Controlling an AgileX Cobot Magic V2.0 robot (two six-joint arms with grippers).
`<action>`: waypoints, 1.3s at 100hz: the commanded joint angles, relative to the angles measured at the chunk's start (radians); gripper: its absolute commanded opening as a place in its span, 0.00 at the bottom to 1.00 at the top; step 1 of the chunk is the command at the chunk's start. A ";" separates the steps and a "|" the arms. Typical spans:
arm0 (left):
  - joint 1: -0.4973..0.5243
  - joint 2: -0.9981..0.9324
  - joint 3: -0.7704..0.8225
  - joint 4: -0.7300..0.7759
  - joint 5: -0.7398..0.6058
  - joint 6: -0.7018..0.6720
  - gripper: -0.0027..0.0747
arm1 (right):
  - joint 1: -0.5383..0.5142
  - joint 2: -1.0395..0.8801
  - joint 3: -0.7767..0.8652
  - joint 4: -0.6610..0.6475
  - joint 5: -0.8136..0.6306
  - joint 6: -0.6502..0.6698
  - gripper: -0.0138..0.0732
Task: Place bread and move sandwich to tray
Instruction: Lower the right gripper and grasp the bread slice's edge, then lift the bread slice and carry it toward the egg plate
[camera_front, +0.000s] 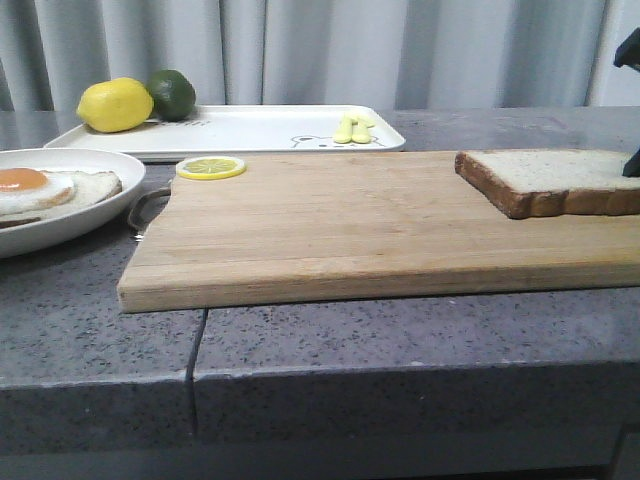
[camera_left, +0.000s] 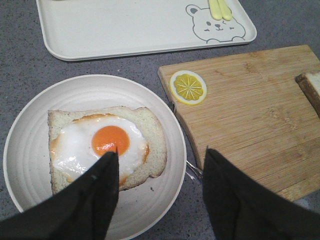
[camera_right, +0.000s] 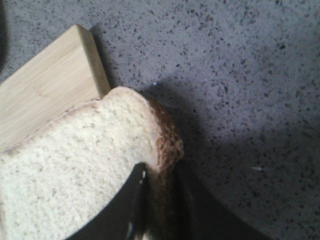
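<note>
The bread (camera_front: 550, 178) lies flat at the right end of the wooden cutting board (camera_front: 340, 225). One corner of it (camera_right: 75, 165) reaches past the board's edge. My right gripper (camera_right: 160, 172) is closing on its brown crust; in the front view it (camera_front: 632, 160) shows only at the frame's right edge. The sandwich (camera_left: 100, 145), one slice under a fried egg with an orange yolk, sits on a round white plate (camera_left: 150, 210). My left gripper (camera_left: 161, 152) hovers open over the plate's rim, holding nothing. The white tray (camera_front: 250, 128) with the bear drawing stands behind the board.
A lemon (camera_front: 115, 104) and an avocado (camera_front: 172, 93) sit on the tray's far left end, and small yellow pieces (camera_front: 354, 130) near the bear. A lemon slice (camera_front: 211, 168) lies on the board's back left corner. The grey counter's edge runs along the front.
</note>
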 joint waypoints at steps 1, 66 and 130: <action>0.003 -0.007 -0.033 -0.036 -0.047 0.006 0.50 | -0.002 -0.065 -0.030 -0.002 -0.001 -0.014 0.09; 0.003 -0.007 -0.033 -0.036 -0.047 0.006 0.50 | 0.058 -0.254 -0.240 0.316 0.179 -0.058 0.09; 0.003 -0.007 -0.033 -0.036 -0.047 0.006 0.50 | 0.672 -0.066 -0.247 0.545 -0.354 -0.063 0.09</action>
